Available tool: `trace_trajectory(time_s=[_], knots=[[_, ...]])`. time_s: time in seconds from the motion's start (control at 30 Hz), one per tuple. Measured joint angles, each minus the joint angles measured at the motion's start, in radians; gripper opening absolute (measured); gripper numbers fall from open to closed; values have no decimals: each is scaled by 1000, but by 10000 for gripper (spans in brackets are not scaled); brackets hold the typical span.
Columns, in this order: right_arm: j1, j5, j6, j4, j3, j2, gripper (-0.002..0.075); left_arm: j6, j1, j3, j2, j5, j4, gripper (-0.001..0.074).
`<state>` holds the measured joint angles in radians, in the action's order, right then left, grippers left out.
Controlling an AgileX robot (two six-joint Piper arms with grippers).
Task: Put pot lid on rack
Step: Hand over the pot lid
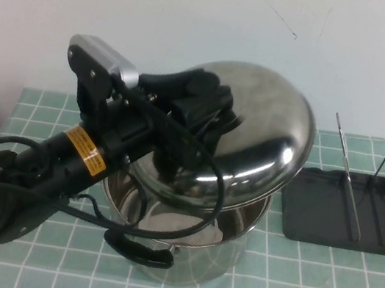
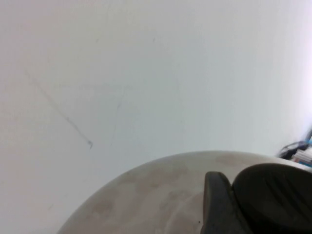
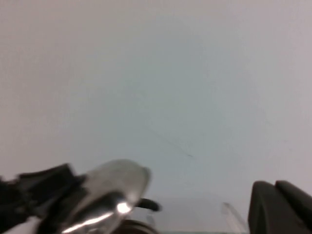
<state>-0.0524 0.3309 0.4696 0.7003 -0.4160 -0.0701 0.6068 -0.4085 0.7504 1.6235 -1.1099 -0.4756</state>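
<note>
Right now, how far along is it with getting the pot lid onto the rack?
Done: the pot lid is off the pot, tilted in the air above it. In hand: the left gripper is clamped at the lid's knob, carrying it. Left: moving it to the robot's right and setting it between the wire loops of the rack, which holds nothing. The right gripper shows only as a dark edge in its wrist view, facing the wall.

Black left arm (image 1: 60,173), yellow label, silver camera, looping black cables

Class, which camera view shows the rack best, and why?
The high view: the rack sits mostly in view right of the pot, beyond the pot lid held by the left gripper. Neither wrist view shows it clearly; the right gripper barely appears.
</note>
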Motion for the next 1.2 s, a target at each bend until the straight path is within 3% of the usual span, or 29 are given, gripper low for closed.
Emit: trace_trajectory(time_s=[0.27, 0.4, 0.5, 0.6, 0.67, 0.8, 1.0, 1.13, 1.2], knots=[[0, 238, 362, 692, -65, -11, -1, 39, -163, 60, -118, -6, 114, 328], [0, 285, 433, 848, -67, -48, 34, 40, -276, 144, -129, -15, 141, 328], [0, 341, 442, 870, -67, -78, 167, 40, -348, 197, -130, -17, 168, 328], [0, 371, 442, 888, -67, -105, 403, 40, -408, 232, -132, -24, 184, 328], [0, 371, 440, 906, -67, -120, 495, 40, -441, 240, -132, -27, 191, 328], [0, 369, 450, 966, -67, -162, 580, 9, -496, 242, -132, -27, 192, 328], [0, 363, 495, 981, -72, -231, 561, -13, -533, 242, -132, -27, 186, 328], [0, 366, 503, 989, -85, -259, 413, -20, -540, 242, -132, -19, 184, 328], [0, 367, 511, 992, -94, -259, 281, -13, -540, 242, -132, -10, 182, 328]])
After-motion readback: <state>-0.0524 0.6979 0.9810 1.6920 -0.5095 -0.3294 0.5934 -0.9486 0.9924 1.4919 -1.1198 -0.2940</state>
